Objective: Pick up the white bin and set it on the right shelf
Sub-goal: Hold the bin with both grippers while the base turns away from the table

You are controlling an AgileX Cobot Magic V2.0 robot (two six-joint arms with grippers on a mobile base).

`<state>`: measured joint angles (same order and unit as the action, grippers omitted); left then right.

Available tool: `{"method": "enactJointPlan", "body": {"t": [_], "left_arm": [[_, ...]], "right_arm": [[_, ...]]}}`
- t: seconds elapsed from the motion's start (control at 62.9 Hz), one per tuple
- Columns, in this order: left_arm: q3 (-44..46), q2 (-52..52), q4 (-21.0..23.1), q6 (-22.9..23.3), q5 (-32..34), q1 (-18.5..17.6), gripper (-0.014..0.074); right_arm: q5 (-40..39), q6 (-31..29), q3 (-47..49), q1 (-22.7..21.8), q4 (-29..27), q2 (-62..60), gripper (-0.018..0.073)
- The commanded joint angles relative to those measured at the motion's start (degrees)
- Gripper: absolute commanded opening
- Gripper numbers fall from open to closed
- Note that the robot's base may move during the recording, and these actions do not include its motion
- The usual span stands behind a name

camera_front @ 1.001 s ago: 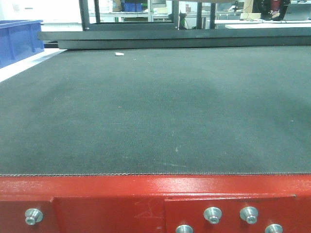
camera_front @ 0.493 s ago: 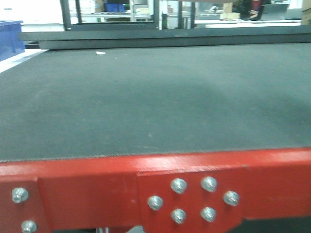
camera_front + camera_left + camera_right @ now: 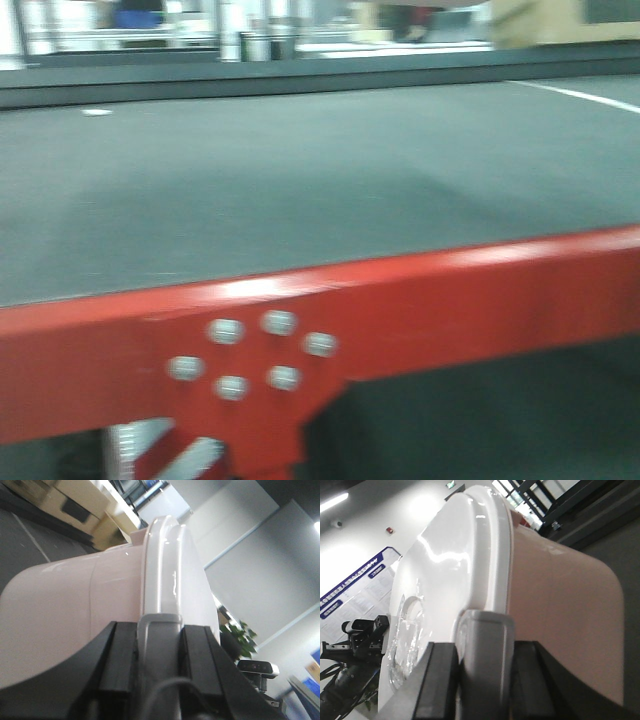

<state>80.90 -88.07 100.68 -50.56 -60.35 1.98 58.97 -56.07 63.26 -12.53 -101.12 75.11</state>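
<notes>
The white bin shows only in the wrist views, not in the front view. In the left wrist view its pinkish-white side [image 3: 70,605] and white lid rim [image 3: 165,565] take up the left and middle. My left gripper [image 3: 159,630] is shut on the bin's grey end handle [image 3: 157,650], one black finger [image 3: 120,650] on each side. In the right wrist view the bin's side [image 3: 560,620] and glossy lid [image 3: 445,565] show. My right gripper [image 3: 482,652] is shut on the grey handle [image 3: 482,640] at that end. The right shelf is out of view.
The red-framed table [image 3: 450,295] with a dark mat [image 3: 300,170] fills the front view, blurred, its bolted bracket [image 3: 250,355] at lower left. A small white scrap [image 3: 97,112] lies far left. Cardboard boxes [image 3: 75,500] and a plant [image 3: 240,635] stand behind.
The front view has swung right: the table's bolted bracket has slid left and up, the red rail now slants, and the blue bin at far left has left the frame.
</notes>
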Motion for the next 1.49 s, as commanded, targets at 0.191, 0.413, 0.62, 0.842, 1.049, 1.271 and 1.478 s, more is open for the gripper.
{"method": "enactJointPlan", "body": {"t": [0.191,0.413,0.62,0.842,1.049,1.271,1.478], "left_arm": [[2.07,2.8,0.74,-0.6,-15.07,-3.03,-0.0126],[2.07,2.8,0.74,-0.6,-15.07,-3.03,-0.0126],[2.07,2.8,0.74,-0.6,-15.07,-3.03,-0.0126],[2.07,2.8,0.74,-0.6,-15.07,-3.03,-0.0126],[2.07,2.8,0.74,-0.6,-14.87,-3.03,-0.0126],[2.07,2.8,0.74,-0.6,-14.73,-3.03,-0.0126],[2.07,2.8,0.74,-0.6,-14.58,-3.03,-0.0126]], "right_arm": [[13.5,-1.58,2.26,1.71,-3.35,-2.57,0.0191],[13.5,-1.58,2.26,1.71,-3.35,-2.57,0.0191],[13.5,-1.58,2.26,1.71,-3.35,-2.57,0.0191],[13.5,-1.58,2.26,1.71,-3.35,-2.57,0.0191],[13.57,-1.58,2.26,1.71,-3.35,-2.57,0.0191],[13.56,-1.58,2.26,1.71,-3.35,-2.66,0.0191],[13.56,-1.58,2.26,1.71,-3.35,-2.66,0.0191]]}}
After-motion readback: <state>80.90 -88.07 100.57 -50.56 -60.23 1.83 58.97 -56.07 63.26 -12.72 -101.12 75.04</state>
